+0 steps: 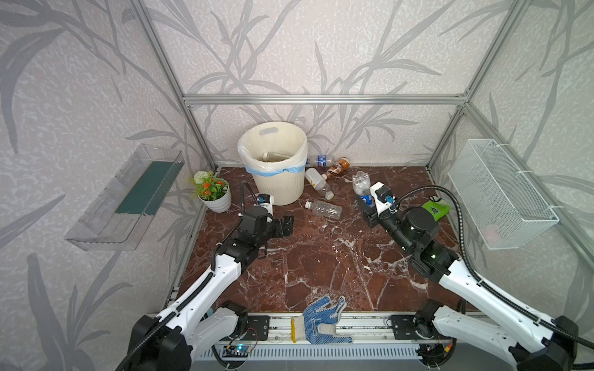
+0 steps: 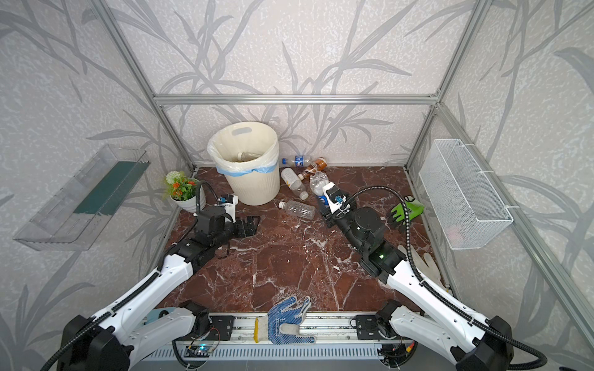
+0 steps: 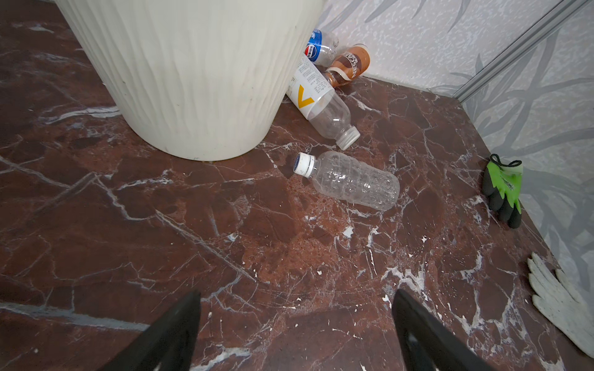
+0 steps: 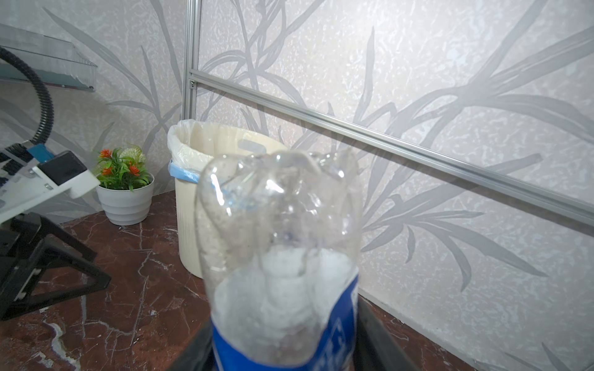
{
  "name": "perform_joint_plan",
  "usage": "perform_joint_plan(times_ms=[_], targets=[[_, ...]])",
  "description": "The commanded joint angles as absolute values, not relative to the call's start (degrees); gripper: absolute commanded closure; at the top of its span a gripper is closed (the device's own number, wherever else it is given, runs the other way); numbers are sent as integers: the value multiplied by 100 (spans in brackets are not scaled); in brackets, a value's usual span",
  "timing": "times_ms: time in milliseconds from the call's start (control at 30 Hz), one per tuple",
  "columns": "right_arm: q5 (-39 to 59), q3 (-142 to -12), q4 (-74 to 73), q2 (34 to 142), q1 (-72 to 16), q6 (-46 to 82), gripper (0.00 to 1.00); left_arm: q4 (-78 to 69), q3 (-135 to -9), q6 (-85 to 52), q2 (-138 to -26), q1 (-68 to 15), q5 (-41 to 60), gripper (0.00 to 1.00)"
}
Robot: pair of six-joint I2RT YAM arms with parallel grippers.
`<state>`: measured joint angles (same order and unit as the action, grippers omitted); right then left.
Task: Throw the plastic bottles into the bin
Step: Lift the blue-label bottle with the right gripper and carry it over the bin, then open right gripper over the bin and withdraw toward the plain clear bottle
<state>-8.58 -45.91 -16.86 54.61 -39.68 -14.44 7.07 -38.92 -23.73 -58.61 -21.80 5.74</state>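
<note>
Clamping a blue-labelled bottle [image 1: 360, 186] low in the right hand [image 1: 367, 208], base up — could pivot loose or clip the bin [image 1: 280, 190] rim — left hand [image 1: 286, 225] spread wide, empty.

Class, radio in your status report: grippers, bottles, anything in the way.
Right gripper shut on blue-label bottle. Left gripper open, empty. Four bottles lying beside bin, one bottle inside. Nothing blocking bin.

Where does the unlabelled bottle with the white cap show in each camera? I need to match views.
Top view: unlabelled bottle lies just right of the bin.
Top view: same place, right of the bin.
Left wrist: bottle near the bin's base, cap toward it.
Right wrist: not in it; blue-label bottle fills the foreground.
Shared landmark: the bin.
</note>
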Motion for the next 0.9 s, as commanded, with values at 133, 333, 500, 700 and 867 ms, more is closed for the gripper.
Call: perform_joint_plan(times_ms=[133,333,500,700,867], targets=[[947,-7903,-1430,7903,-3786,-1402,45,324,-3601,-2758,-5643,-2492,170,8],[2806,-16070,2219,13226,-3489,-461,23,834,-3355,-2802,-4940,-2642,24,9],[2711,-16353,2034,13599,-3443,-181,1,1827,-3151,-2537,-3922,-2684,-333,8],[2382,-13039,517,11746,-3449,-520,1,1367,-2725,-2564,-3549,-2672,-594,8],[1970,-11069,296,10451,-3373,-949,1,1256,-3170,-2363,-4503,-2685,-166,8]])
